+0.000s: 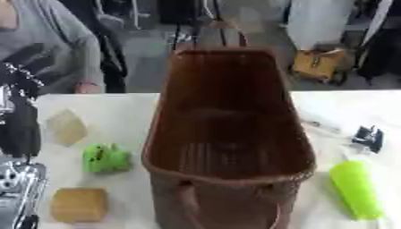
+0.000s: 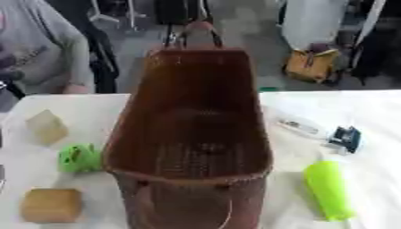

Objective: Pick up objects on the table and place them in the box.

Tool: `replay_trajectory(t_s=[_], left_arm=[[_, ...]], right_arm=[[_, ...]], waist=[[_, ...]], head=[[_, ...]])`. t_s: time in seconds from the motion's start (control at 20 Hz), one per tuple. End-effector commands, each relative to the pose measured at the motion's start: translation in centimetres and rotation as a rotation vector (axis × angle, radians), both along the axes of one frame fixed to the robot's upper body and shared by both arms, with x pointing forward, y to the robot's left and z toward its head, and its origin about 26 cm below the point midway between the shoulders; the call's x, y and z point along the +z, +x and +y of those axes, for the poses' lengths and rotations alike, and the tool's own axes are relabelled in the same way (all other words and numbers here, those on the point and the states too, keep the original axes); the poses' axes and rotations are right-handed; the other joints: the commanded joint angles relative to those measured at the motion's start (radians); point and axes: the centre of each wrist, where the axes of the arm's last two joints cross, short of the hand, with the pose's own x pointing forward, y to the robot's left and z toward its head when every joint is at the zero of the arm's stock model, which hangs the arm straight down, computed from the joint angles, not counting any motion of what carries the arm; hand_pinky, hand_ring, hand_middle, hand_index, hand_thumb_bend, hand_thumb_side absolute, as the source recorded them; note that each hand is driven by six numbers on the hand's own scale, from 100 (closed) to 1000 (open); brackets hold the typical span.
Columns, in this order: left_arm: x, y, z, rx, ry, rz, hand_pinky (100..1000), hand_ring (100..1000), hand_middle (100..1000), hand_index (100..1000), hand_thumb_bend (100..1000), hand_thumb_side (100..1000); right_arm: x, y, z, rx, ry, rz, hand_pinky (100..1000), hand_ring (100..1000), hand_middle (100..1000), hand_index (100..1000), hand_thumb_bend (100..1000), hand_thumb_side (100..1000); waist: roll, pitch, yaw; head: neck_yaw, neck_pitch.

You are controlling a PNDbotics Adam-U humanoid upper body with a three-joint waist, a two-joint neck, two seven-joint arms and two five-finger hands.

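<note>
A tall brown wicker basket with handles stands in the middle of the white table; nothing shows inside it. Left of it lie a pale tan pointed piece, a green toy and a tan square block. On its right lie a bright green cylinder, a small black and white object and a clear flat thing. My left hand hangs raised at the far left, above the table's back corner, fingers relaxed and holding nothing. My right hand does not show.
My left arm runs down the left edge, with silver parts near the lower corner. A person in a grey top sits behind the table at the left. A yellow bag stands on the floor beyond.
</note>
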Motion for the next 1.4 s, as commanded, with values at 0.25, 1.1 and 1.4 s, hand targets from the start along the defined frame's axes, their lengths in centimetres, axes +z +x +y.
replay_trajectory(t_s=[0.25,1.1,1.4], left_arm=[[0.25,-0.02,0.04,0.019,0.009,-0.009,731,775,786,801,534,1000],[-0.09,-0.05,-0.11,0.013,0.007,0.001,731,773,783,796,519,1000],[-0.07,-0.09,-0.08,0.018,0.011,0.000,731,774,783,796,519,1000]], right_arm=[[0.51,-0.27,0.09,0.008,-0.005,-0.016,515,655,701,757,100,769],[0.55,-0.35,0.13,0.003,-0.009,-0.012,515,654,695,777,100,764],[0.58,-0.36,0.09,-0.001,-0.011,-0.012,515,654,694,777,100,762]], waist=[[-0.001,-0.014,-0.002],[0.002,-0.008,-0.008],[0.003,-0.009,-0.008]], head=[[-0.009,0.063],[-0.120,0.066],[-0.121,0.064]])
